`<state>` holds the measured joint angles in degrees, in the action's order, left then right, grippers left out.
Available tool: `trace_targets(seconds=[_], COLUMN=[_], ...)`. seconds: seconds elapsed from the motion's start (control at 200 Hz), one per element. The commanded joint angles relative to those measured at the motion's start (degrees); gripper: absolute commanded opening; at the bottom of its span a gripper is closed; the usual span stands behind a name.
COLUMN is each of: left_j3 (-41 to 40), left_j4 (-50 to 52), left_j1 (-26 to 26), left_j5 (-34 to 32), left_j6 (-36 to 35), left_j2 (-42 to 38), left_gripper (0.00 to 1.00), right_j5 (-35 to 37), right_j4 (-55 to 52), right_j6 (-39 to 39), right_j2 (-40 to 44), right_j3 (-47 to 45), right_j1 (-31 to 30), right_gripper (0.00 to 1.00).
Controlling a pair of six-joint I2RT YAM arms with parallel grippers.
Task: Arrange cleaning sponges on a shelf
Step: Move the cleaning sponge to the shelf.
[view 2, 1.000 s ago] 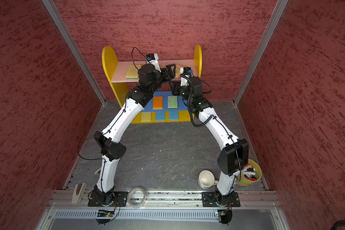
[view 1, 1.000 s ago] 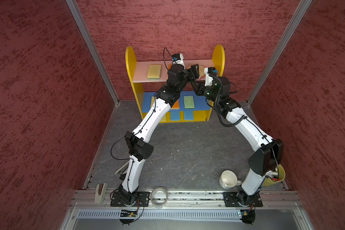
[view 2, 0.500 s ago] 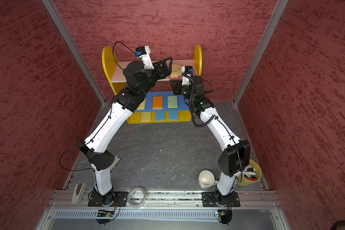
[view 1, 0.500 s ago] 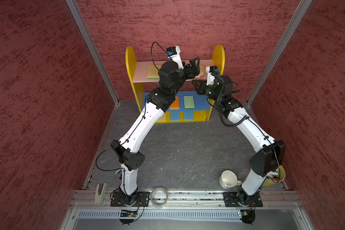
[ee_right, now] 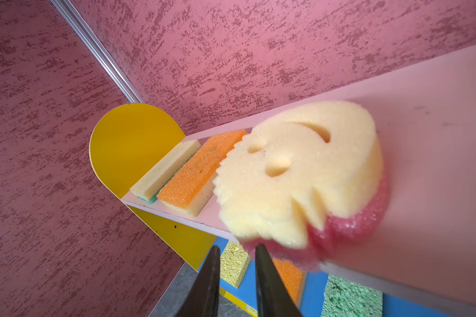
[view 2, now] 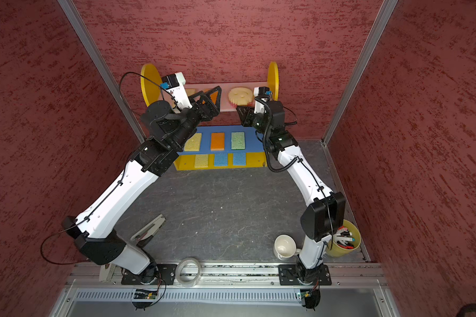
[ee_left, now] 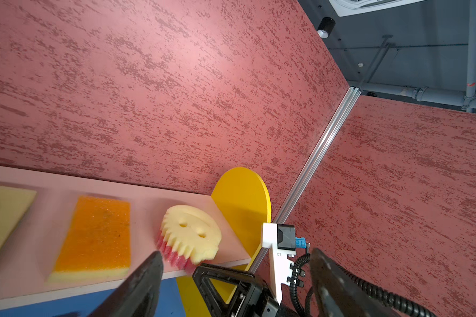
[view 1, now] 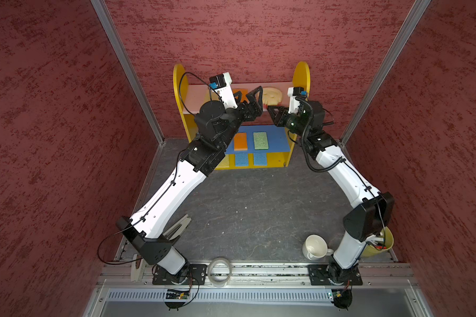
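The shelf (view 1: 301, 74) stands against the back wall. Its pink top board carries a yellow sponge (ee_left: 0, 208), an orange sponge (ee_left: 96, 233) and the round smiley sponge (ee_right: 300, 170), whose pink backing overhangs the front edge. A yellow (view 2: 193, 142), an orange (view 1: 240, 141) and a green sponge (view 1: 260, 140) lie on the blue board. One yellow (view 2: 201, 160) and two blue sponges (view 1: 241, 159) lie on the base. My left gripper (view 1: 248, 94) hangs wide open and empty before the top board. My right gripper (ee_right: 237, 247) sits just under the smiley's front edge, its jaws a narrow gap apart, holding nothing.
A white mug (view 1: 313, 247), a clear tape ring (view 1: 219, 270) and a yellow cup of pens (view 2: 342, 241) stand near the front rail. A grey stapler-like tool (view 2: 147, 230) lies by my left arm's base. Red walls close in on three sides.
My left arm has lifted its gripper away from the smiley sponge and drawn it slightly left, its elbow sinking toward the front. The right gripper has barely moved.
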<state>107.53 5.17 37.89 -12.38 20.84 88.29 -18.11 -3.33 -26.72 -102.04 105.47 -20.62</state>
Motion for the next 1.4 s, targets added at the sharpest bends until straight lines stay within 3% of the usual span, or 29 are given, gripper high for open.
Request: trace_targets(seconds=[0.0, 0.271, 0.411, 0.486, 1.398], left_j3=[-2.9, -17.6, -21.8, -23.1, -31.6], left_j4=[-1.4, -0.6, 0.7, 1.3, 10.7], left_j1=[0.0, -0.1, -0.6, -1.0, -11.6], left_j5=[-2.4, -8.7, -11.0, -11.7, -8.2], left_j6=[-2.2, -3.3, -3.6, -3.6, 4.0], left_j2=[-3.3, -16.6, -20.6, -21.9, -28.7], left_gripper=[0.84, 0.86, 0.86, 0.85, 0.85], right_j5=[-2.2, 0.2, 0.0, -0.2, -0.7], right_j4=[0.3, -2.5, -4.1, -4.1, -3.7], right_j6=[-1.4, 0.8, 0.3, -0.5, -1.6], right_j2=[1.8, 11.8, 8.2, 5.9, -4.9], right_j3=[-0.7, -7.7, -5.0, -3.4, 7.6], right_j1=[0.2, 0.2, 0.3, 0.2, 0.2], right_gripper=[0.25, 0.25, 0.13, 0.0, 0.0])
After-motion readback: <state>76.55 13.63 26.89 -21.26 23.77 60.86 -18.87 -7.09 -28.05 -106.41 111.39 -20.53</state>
